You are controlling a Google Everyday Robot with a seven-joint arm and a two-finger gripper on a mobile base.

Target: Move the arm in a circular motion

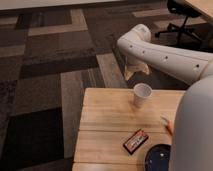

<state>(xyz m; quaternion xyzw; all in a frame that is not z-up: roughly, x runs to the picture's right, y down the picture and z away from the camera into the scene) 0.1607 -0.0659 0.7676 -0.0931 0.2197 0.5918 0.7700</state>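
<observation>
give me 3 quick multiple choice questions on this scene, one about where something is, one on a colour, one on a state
1. Where is the gripper?
A. High above the table
B. Inside the cup
C. On the dark plate

2. What colour is the arm?
A. Black
B. Cream-white
C. Blue

3. How does the paper cup stand?
A. Tipped on its side
B. Crushed flat
C. Upright on the wooden table

Answers:
1 A, the tan gripper hangs under the arm's elbow, high above the table.
2 B, its tube is pale cream throughout.
3 C, its open mouth faces up.
</observation>
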